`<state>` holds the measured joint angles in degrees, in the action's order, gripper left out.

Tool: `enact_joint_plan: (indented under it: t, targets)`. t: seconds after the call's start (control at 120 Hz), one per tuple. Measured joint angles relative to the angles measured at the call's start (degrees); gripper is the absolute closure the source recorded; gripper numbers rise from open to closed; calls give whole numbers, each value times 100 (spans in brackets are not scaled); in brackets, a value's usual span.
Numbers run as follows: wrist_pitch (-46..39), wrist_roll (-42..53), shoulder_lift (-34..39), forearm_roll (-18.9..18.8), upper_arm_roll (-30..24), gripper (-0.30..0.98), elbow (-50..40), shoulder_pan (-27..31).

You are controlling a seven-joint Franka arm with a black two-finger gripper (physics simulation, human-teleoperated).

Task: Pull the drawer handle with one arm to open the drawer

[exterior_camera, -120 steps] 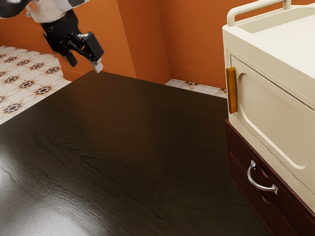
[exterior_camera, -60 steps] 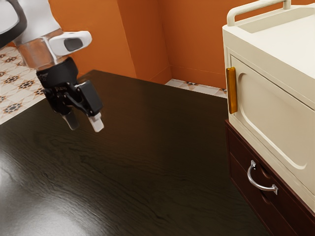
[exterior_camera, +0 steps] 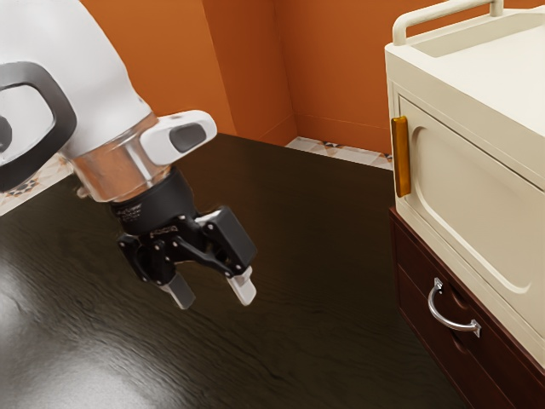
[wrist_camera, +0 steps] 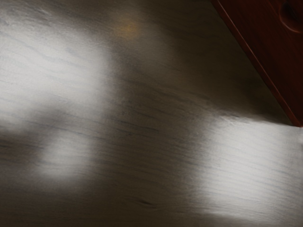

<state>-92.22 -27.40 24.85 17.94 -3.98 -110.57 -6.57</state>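
My gripper [exterior_camera: 215,298] hangs over the dark table in the exterior view, its two fingers apart with nothing between them. It is well to the exterior view's left of the dark red drawer unit [exterior_camera: 410,277], not touching it. A curved silver handle [exterior_camera: 450,321] is fixed to the drawer front, which sits flush in its unit. In the wrist view, part of the dark red drawer unit [wrist_camera: 265,52] fills a corner, with a rounded recess at the edge; the handle cannot be made out there.
The dark wooden table [exterior_camera: 298,256] lies under my hand. A cream cabinet [exterior_camera: 477,196] with a yellow handle [exterior_camera: 401,157] and a top rail [exterior_camera: 443,12] stands on the drawer unit. Orange walls [exterior_camera: 332,68] rise behind.
My arm has reached farther over the table, and the gripper has moved down and toward the exterior view's right, closer to the drawer unit. The drawer unit has not moved.
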Motion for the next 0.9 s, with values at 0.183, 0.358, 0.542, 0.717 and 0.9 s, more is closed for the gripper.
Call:
enact_joint_plan:
  t: [0.183,0.358,0.542,0.717,0.9]
  targets:
    - [-510,-1005,3,267,-177,3,-377,72]
    - [-703,-1940,70,53,-172,3,-558,117]
    - [-796,-2666,35,-107,-97,4,-605,277]
    - [-976,-3079,-220,-186,-107,5,-591,394]
    - [-1321,-3364,-424,-170,-132,7,-575,206]
